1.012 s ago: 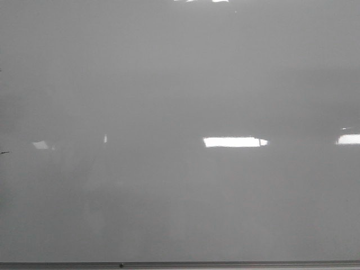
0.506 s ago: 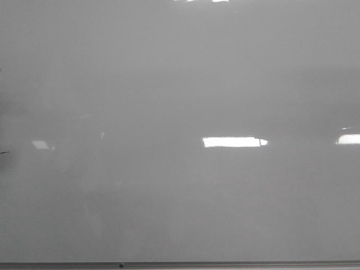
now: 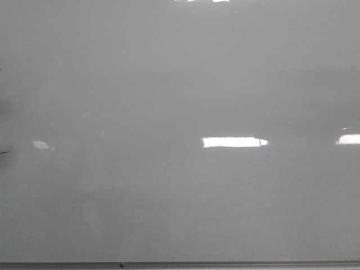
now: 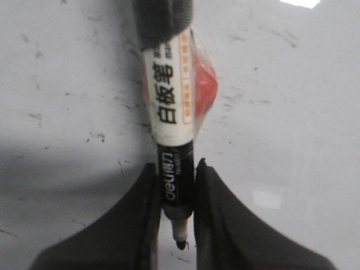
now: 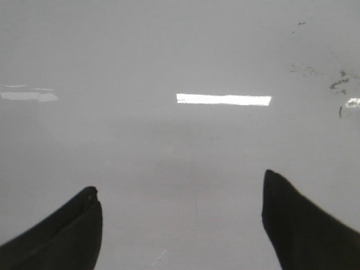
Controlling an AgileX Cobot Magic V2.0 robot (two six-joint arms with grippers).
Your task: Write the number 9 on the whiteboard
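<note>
Marker clamped in left gripper, long axis along fingers, tip just off whiteboard. No 9 visible. Right gripper spread, empty.

Marker: a white pen with black and orange letters on it. Its lower part is black with white letters.
Marker tip: small and dark, pointing down.
Red thing: soft red-orange, blurry, just behind the marker. Cannot tell what it is.
Little dark marks: tiny black specks and scratches, spread all around the marker.
Smudges: a few dark smears, well apart from the bright patch.
Bright patch: a long white strip of shiny light.
</note>
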